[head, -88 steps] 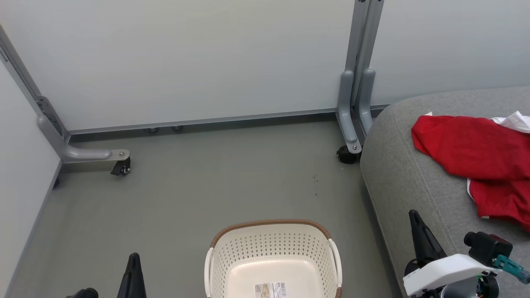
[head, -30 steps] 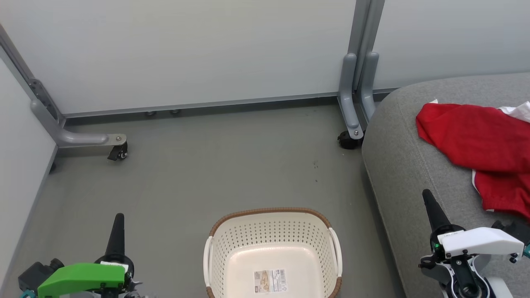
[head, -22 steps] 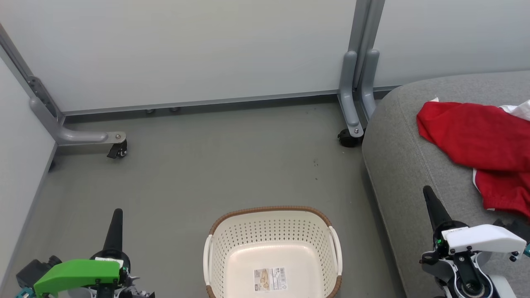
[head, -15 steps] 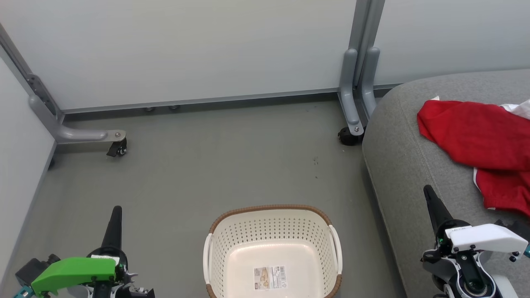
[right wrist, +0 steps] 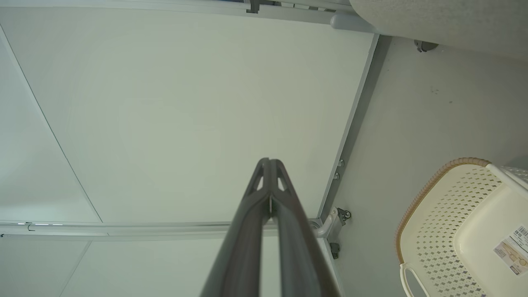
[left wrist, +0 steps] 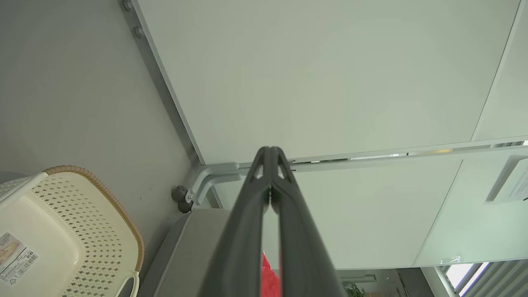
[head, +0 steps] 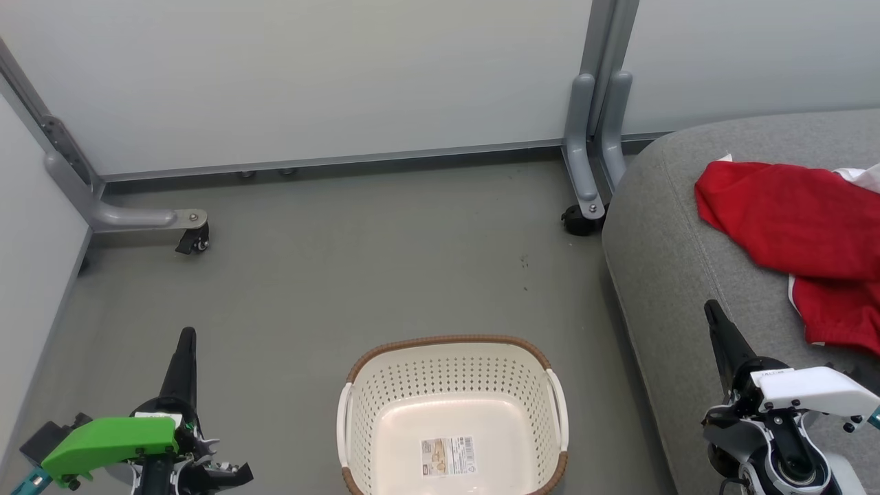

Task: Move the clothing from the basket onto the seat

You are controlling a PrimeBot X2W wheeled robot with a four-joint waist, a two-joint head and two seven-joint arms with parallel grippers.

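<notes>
- Soft red clothing lies crumpled on the grey woven seat, near its rounded corner.
- The perforated cream basket, brown-rimmed, stands on the floor beside the seat.
- The left claw and right claw are pinched together, empty.
</notes>
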